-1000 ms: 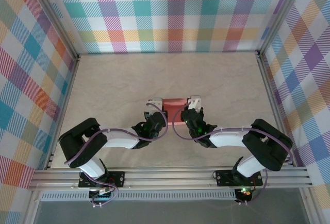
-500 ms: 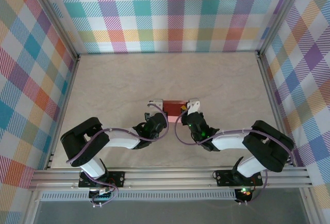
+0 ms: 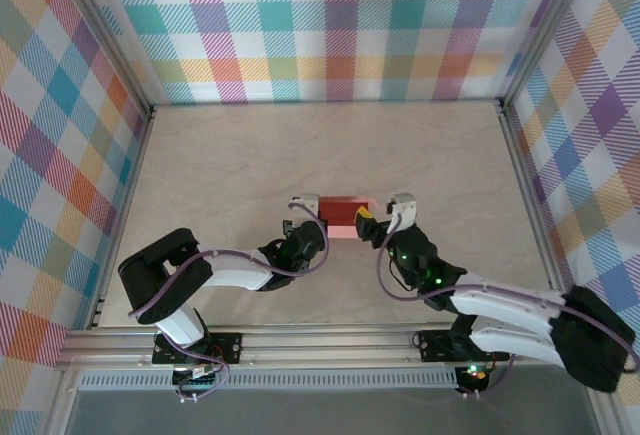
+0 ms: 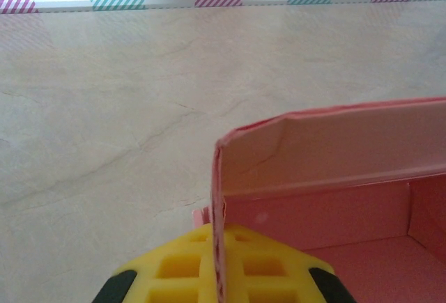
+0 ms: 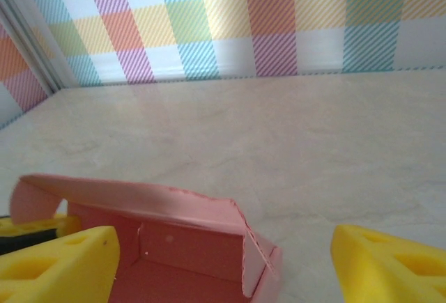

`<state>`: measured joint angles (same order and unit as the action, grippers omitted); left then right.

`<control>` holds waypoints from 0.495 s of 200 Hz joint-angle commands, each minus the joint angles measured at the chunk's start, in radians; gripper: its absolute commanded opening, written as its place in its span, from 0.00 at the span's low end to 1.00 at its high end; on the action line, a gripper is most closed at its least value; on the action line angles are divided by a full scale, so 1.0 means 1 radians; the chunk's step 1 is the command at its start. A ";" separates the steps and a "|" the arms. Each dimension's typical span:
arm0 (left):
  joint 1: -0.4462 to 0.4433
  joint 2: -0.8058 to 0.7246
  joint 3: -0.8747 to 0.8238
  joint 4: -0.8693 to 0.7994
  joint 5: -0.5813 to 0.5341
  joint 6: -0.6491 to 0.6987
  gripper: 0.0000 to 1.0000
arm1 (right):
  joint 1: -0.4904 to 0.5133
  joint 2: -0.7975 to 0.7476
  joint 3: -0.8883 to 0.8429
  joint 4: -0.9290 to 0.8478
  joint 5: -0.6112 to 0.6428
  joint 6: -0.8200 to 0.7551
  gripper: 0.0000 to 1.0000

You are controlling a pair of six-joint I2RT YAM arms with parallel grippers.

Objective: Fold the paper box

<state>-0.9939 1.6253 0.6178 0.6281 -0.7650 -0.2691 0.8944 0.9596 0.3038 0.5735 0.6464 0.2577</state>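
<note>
Plain pink paper box in left tool

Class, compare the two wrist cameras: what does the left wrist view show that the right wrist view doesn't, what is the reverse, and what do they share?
Left wrist view: the left claw is closed on the paper box, and its yellow pads pinch an upright panel seen edge-on.
Right wrist view: the right claw is open with its pads wide apart. The box's other end sits between them, and a long flap leans over the box.
Shared: the salmon-pink box's open interior, the pale marbled table and the patterned back wall.
</note>
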 commanded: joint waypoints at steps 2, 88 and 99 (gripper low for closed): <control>-0.020 0.023 0.005 -0.035 0.004 0.021 0.00 | -0.042 -0.138 0.038 -0.198 -0.061 -0.014 0.82; -0.094 0.008 -0.022 -0.047 -0.072 0.082 0.00 | -0.286 0.085 0.503 -0.868 -0.514 0.411 0.86; -0.099 0.016 -0.031 -0.042 -0.085 0.077 0.00 | -0.287 0.143 0.534 -0.890 -0.544 0.423 0.85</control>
<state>-1.0695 1.6299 0.6167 0.6262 -0.8062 -0.2111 0.6071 0.9962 0.7647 -0.1200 0.2764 0.5655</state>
